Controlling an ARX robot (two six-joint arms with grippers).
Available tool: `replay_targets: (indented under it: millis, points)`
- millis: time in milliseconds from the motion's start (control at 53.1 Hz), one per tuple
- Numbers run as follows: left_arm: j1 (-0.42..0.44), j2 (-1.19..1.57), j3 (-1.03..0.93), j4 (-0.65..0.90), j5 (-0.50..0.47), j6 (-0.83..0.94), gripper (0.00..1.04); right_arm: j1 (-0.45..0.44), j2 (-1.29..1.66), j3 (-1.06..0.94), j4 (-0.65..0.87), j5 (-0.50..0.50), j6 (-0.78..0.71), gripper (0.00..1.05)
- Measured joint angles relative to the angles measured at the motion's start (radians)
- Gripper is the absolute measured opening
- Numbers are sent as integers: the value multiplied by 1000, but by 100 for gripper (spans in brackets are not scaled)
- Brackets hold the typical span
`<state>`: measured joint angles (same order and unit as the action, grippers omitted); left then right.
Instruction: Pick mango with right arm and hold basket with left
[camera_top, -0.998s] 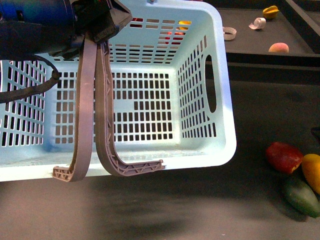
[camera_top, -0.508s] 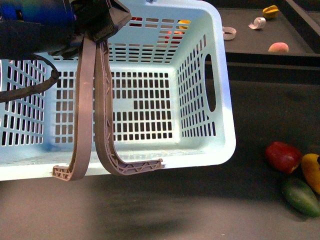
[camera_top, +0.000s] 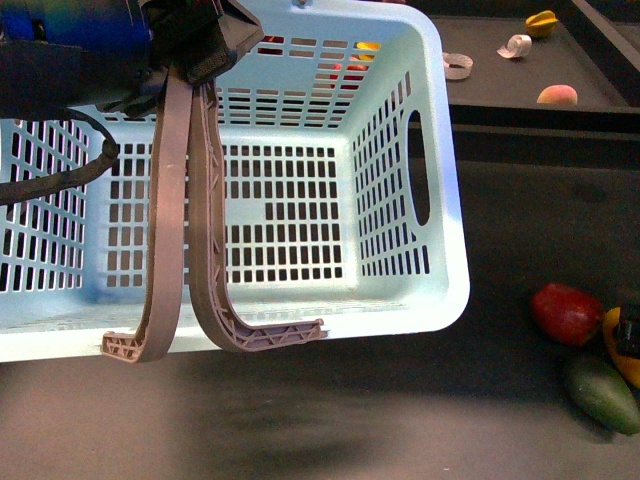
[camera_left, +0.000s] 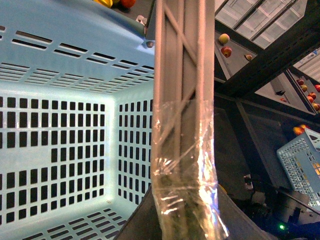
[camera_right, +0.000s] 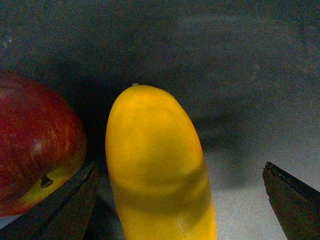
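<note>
Dark surface (camera_top: 400, 420) carries a pale blue basket (camera_top: 440, 200). The left end effector (camera_top: 212, 340) hangs its long fingers over the near rim, and I cannot tell if it grips. Well to its right, the right end effector (camera_right: 180, 167) is spread apart around the mango (camera_right: 150, 145), whose long axis runs straight ahead between the fingers. A red fruit (camera_right: 35, 145) lies just outside one finger.

The basket (camera_top: 440, 250) is brightly lit and throws a soft shadow on the dim table (camera_top: 420, 430). Clear wrap (camera_left: 185, 165) glares. The right wrist view is dim and grainy.
</note>
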<state>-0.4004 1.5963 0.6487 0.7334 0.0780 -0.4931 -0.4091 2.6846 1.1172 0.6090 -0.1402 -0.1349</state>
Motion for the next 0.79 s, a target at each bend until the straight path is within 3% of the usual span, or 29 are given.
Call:
replay_targets:
  millis: [358,640,791]
  points:
    - [0,0,0,0,0,0,7,-3,52,27,2,28,-27,96]
    - [0,0,0,0,0,0,7,-20,44,15,11,2,-41,61]
    - [0,0,0,0,0,0,7,-24,-18,-48,22,-61,-36,56]
